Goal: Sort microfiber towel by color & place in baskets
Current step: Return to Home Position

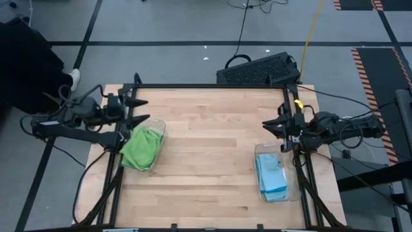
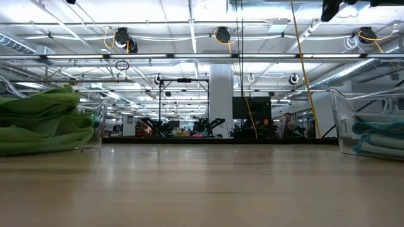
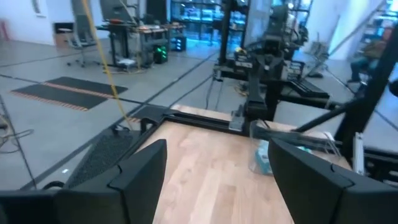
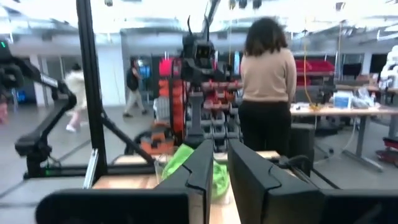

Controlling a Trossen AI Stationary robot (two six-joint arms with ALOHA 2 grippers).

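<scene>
green towels (image 1: 141, 149) sat in left bin (image 1: 160, 131) by tabletop (image 1: 212, 145) left edge, blue towels (image 1: 271, 177) in right bin (image 1: 260, 153) by right edge, middle open. left gripper (image 3: 217, 147) jaws spread, right gripper (image 4: 221, 147) jaws nearly together.

An open industrial robotics lab: grey floor (image 1: 180, 58) with hazard-striped mats (image 1: 378, 71), ceiling cable reels (image 2: 222, 34), more robot rigs (image 4: 200, 81), a person (image 4: 268, 93) beside a far workbench (image 4: 339, 111)

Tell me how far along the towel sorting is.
Done: green towels lie in the left bin, blue towels in the right bin; no towel shows on the table. In hand: nothing; the left gripper and right gripper hover empty near their bins. Left: apparently nothing to sort.
</scene>
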